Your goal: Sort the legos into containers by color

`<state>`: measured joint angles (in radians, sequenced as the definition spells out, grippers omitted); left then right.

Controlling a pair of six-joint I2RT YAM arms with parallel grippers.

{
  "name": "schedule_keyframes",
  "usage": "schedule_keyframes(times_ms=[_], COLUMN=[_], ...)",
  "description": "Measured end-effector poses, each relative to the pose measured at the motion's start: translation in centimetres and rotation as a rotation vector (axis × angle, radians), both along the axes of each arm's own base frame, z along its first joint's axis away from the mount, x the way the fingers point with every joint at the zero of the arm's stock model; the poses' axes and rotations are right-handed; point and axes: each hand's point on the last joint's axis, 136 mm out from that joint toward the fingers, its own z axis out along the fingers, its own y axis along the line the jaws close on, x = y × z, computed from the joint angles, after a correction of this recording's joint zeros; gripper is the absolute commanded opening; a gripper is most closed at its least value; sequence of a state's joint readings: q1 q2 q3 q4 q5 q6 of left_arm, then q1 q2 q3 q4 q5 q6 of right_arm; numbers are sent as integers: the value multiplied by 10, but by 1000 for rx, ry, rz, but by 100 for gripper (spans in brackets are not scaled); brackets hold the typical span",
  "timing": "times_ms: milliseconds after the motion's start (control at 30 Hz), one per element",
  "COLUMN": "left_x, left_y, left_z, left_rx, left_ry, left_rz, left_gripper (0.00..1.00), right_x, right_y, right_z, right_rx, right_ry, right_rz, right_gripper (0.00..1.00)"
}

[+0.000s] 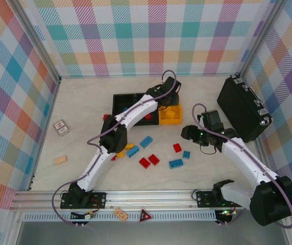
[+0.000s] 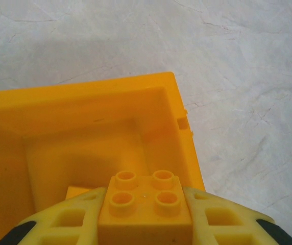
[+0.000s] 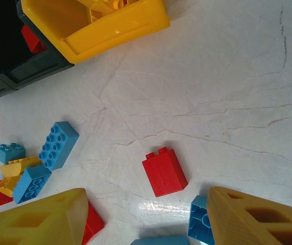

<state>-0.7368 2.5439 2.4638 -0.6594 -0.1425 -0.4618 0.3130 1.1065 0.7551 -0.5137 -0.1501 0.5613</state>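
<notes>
Your yellow lego (image 2: 145, 206) is clamped studs-up in the left gripper (image 2: 145, 220), right above the open yellow bin (image 2: 176, 102). Your right gripper (image 3: 147, 204) hangs over the desk (image 3: 227, 92) with fingers spread, holding nothing, a red lego (image 3: 164, 171) just ahead.

Two white-and-black arms on a silver rail (image 1: 151, 196)
White shells, black joints and lilac cables on left arm (image 1: 136, 112) and right arm (image 1: 245, 158) — yellow lattice fingers (image 2: 64, 224); black bases bolted to the rail.
</notes>
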Motion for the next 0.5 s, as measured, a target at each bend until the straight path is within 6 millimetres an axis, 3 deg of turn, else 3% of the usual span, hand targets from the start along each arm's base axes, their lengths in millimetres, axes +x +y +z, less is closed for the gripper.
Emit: schedule_keyframes(times_ms=[200, 500], left_x=[0, -5], left_y=[-2, -2], left_z=[-5, -4], left_rx=[4, 1], left_ry=[6, 19], left_rz=[-10, -23], left_gripper=[49, 51], right_x=[0, -1], right_y=[0, -1], right_z=[0, 5], right_rx=[0, 5], right_ry=[0, -16], right_rz=[0, 0], right_gripper=[63, 63])
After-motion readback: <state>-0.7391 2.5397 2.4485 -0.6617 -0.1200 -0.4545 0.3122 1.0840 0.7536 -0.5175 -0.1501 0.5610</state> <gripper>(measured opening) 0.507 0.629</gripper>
